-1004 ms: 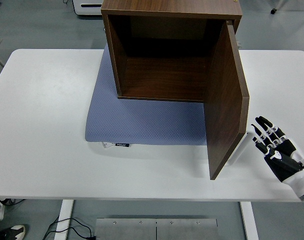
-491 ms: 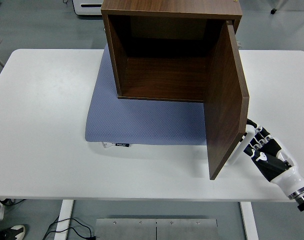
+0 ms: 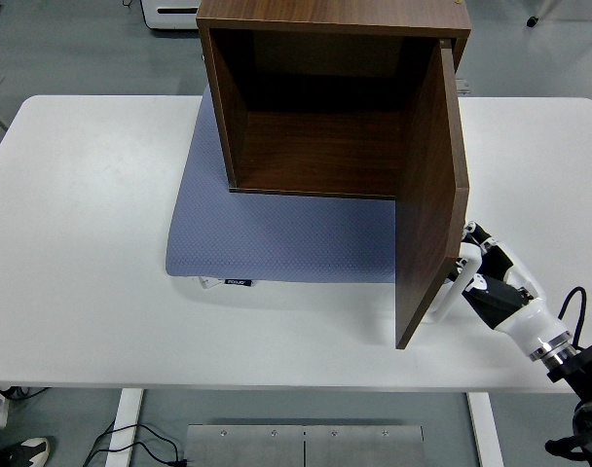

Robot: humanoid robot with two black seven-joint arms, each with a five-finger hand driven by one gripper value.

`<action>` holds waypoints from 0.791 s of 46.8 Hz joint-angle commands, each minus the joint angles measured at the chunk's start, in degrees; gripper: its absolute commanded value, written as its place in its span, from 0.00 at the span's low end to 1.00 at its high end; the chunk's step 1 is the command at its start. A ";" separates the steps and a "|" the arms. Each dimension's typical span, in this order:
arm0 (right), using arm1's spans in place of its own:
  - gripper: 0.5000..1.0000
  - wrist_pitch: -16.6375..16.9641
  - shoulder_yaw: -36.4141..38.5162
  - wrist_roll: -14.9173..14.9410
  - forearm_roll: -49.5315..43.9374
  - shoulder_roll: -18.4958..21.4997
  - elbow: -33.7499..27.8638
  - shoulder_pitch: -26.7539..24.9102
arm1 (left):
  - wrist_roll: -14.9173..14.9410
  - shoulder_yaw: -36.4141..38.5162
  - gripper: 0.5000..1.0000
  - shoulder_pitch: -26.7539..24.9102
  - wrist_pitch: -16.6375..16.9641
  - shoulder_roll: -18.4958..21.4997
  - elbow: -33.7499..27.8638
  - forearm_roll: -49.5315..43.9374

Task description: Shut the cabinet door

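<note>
From the head view, a dark brown wooden box cabinet [image 3: 335, 97] stands at the far middle of the white rectangular table [image 3: 82, 243], its open front facing the near edge and its base resting on the rear part of a blue-grey textured mat [image 3: 277, 238]. The mat lies flat in front of the opening, with a small dark label at its near left edge.

The flat brown wooden cabinet door [image 3: 430, 195] is hinged on the cabinet's right side and stands wide open, swung out toward the near edge — its inner face is turned left, toward the mat, and its lower free corner hangs above the bare tabletop, in front of the mat's near edge.

The black-and-white right hand [image 3: 486, 277] comes in from the lower right corner and sits just behind the door's outer face, low down near the free edge. Its fingers [image 3: 471, 236] are held close together and extended — pressed against the back of the door, holding nothing. The white forearm trails toward the table's near right edge.
</note>
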 commanded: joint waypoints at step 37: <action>1.00 0.26 -8.36 -1.05 0.01 5.41 -9.44 11.57 | -0.01 0.00 1.00 0.00 0.00 0.00 0.01 0.06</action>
